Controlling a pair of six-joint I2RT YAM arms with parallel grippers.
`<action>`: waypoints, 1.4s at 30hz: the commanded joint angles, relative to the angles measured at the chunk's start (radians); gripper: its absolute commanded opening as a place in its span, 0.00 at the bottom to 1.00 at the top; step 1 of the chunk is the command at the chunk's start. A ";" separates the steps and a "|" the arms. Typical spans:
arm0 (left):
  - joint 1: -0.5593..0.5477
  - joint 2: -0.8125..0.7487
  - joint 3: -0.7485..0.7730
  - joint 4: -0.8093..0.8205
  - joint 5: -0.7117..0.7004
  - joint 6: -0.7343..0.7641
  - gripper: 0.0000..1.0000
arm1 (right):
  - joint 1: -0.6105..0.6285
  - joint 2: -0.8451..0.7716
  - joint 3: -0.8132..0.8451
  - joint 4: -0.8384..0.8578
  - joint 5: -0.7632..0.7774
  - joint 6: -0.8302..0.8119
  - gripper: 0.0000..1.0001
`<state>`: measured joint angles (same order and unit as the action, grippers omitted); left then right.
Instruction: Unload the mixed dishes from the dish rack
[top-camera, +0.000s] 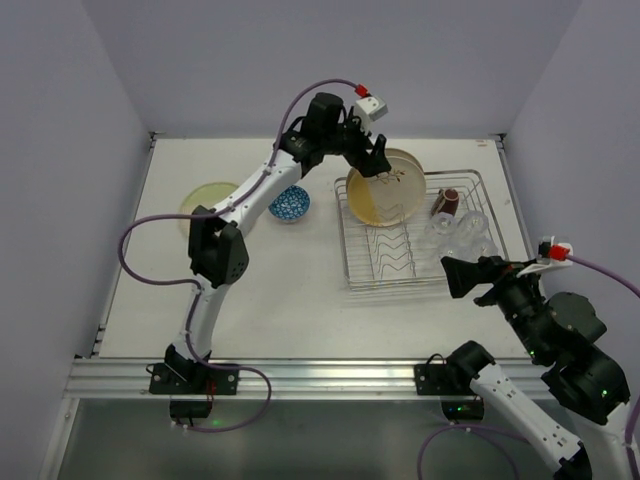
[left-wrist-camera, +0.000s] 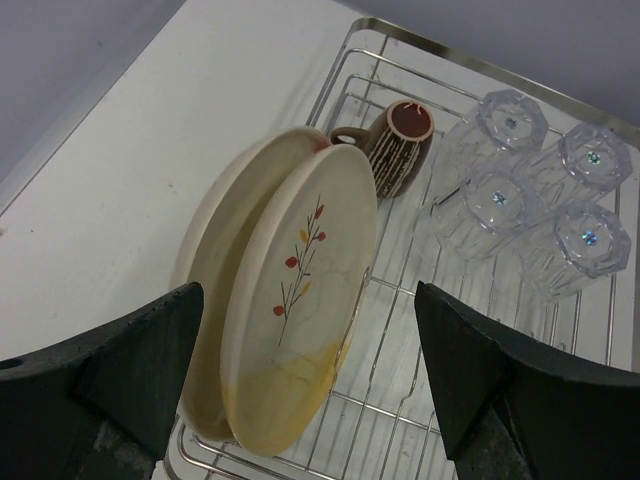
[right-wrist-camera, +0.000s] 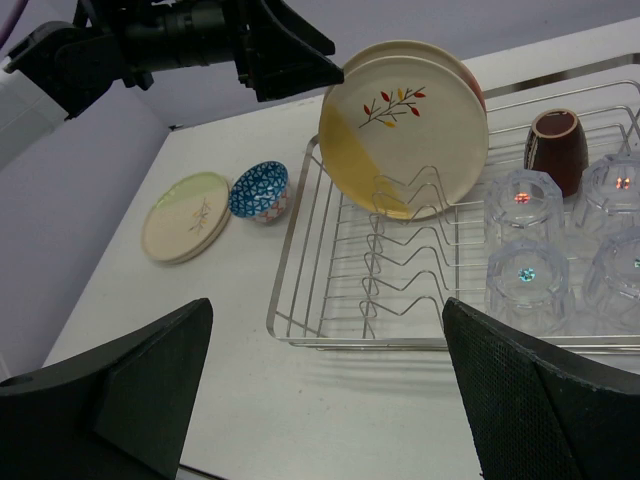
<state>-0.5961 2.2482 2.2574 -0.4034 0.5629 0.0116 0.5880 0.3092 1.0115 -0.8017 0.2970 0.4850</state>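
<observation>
Left wrist view: left gripper (left-wrist-camera: 307, 295) gapes wide over the upright plates (left-wrist-camera: 300, 340). Stiff, glazed, likely slippery, breakable; pinch the top rim.

Layout, top view: dish rack (top-camera: 395, 288) right of centre on the worktop (top-camera: 290, 300), loose dishes to its left.
Upright plates (top-camera: 385, 190) in the rack's upper-left corner; mug (top-camera: 446, 203) right of them; tumblers (top-camera: 462, 232) just below the mug; bowl (top-camera: 289, 203) left of the rack; flat plates (top-camera: 205, 200) further left.

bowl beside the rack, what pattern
The bowl has a blue-and-white lattice pattern, clearest in the right wrist view.
</observation>
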 joint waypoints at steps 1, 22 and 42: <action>0.004 0.045 0.041 0.031 -0.001 -0.002 0.90 | -0.002 0.008 0.036 -0.008 0.008 -0.019 0.99; 0.004 0.131 0.025 0.011 0.250 0.016 0.79 | -0.002 0.008 0.025 -0.008 0.007 -0.020 0.99; 0.004 0.123 -0.022 0.018 0.319 0.054 0.48 | -0.002 0.008 0.013 -0.008 0.007 -0.025 0.99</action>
<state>-0.5831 2.3703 2.2444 -0.4034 0.8425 0.0475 0.5880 0.3092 1.0172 -0.8108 0.2970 0.4778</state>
